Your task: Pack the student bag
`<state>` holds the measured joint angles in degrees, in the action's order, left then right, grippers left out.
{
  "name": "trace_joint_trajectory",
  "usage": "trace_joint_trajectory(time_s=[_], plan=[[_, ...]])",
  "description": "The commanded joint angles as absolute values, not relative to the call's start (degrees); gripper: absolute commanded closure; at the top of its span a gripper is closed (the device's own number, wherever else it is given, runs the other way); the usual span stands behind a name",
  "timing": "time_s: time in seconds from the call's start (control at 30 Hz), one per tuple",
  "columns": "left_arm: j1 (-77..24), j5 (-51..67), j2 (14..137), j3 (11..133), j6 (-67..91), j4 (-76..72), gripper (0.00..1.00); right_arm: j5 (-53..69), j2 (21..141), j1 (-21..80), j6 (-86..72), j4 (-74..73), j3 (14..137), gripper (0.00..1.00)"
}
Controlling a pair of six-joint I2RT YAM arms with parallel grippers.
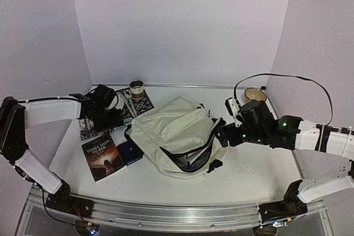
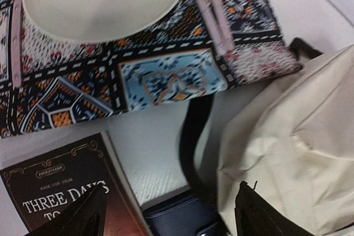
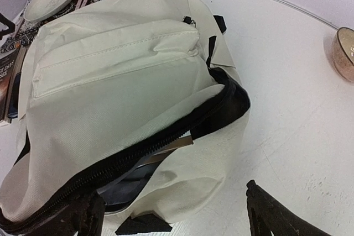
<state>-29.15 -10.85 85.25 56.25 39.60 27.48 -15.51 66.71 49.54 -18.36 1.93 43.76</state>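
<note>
One end effector [image 3: 172,200] perhaps against bag [image 3: 121,81]

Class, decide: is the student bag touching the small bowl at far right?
Apart. The right wrist view shows bare table between the student bag and the bowl.

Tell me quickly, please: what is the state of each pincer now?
Left pincer: open, holding nothing.
Right pincer: open, astride the edge of the bag, not gripping it.
</note>
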Motion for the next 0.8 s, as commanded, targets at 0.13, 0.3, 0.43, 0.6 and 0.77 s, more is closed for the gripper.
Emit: trace_joint_trajectory(time_s=[0.13, 0.3, 0.43, 0.6, 0.77], plan=[[-28.40, -13.95, 92.22, 55.13, 46.49, 37.75, 0.27, -17.65, 62.40, 49.75, -16.08, 1.56, 41.16, 0.11], [-28.38, -16.22, 98.18, 59.28, 47.18, 41.11, 0.30, -17.84, 59.85, 49.77, -15.94, 2.04, 39.24, 0.10], [-28.30, -17.41, 102.41, 61.39, 46.96, 43.43, 0.33, -17.91, 58.08, 49.76, -16.16, 2.48, 37.82, 0.10], [-28.37, -15.97, 104.59, 61.55, 47.30, 44.32, 0.39, -18.99, 56.45, 49.77, -16.02, 2.75, 36.85, 0.10], [-28.33, -15.42, 104.65, 60.06, 48.04, 44.30, 0.54, -19.51, 55.97, 49.76, -15.82, 2.82, 36.65, 0.10]])
